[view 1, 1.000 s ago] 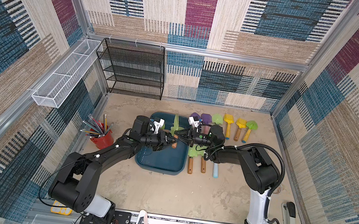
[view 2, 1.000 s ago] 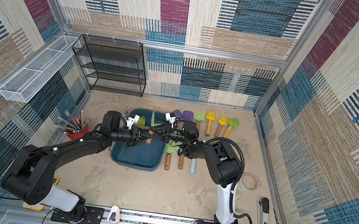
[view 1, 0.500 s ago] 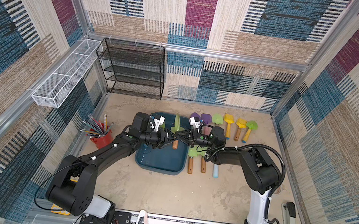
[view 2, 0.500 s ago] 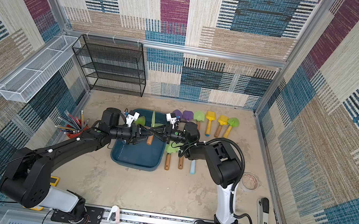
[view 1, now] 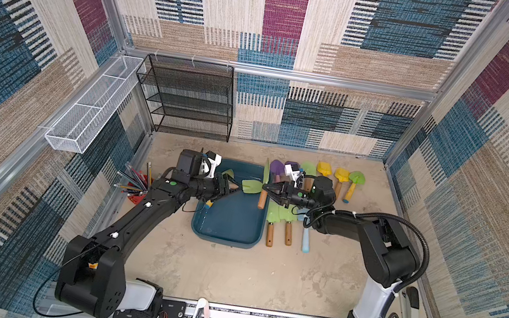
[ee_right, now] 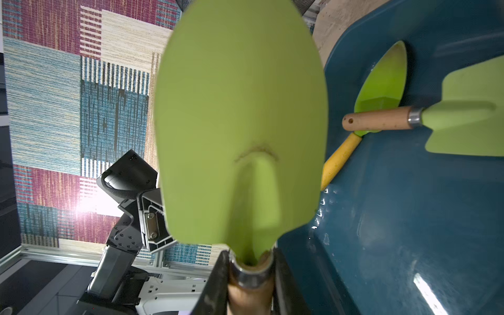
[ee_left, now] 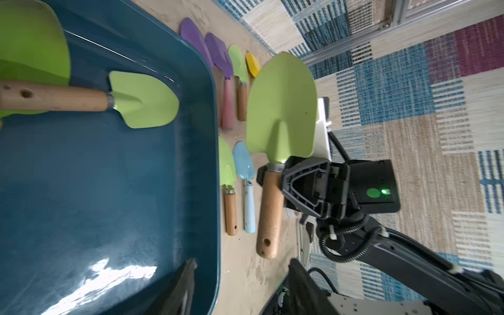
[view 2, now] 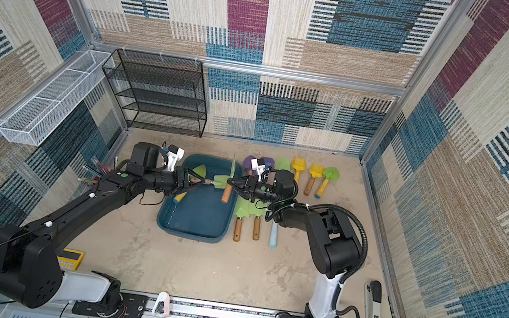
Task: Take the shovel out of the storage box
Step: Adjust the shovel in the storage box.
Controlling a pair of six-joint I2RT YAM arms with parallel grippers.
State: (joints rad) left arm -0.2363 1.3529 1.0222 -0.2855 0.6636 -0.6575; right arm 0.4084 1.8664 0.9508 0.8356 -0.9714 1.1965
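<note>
A: What do you hold now, and where?
B: My right gripper (ee_left: 273,173) is closed on the light green metal shovel with the round wooden handle (ee_left: 279,131), at the neck beside the metal ring. It hangs in the air over the right rim of the dark teal-blue plastic storage box (view 1: 232,221). My left gripper (view 1: 231,190) has its fingers apart and holds nothing; a second green shovel (ee_right: 395,120) is in the box just in front of it.
A: How to finish this well?
B: I think I should carry it sideways, clear of the rim, roll the wrist until the blade is flat, and lay it on a free place of the beige sandy table (view 1: 226,277), not on the other shovels (view 1: 287,233) there.
A: Which way does it point?
B: Its long axis seems about level: blade tip toward the back wall (view 1: 322,119), handle end toward my base. The blade stands on edge
</note>
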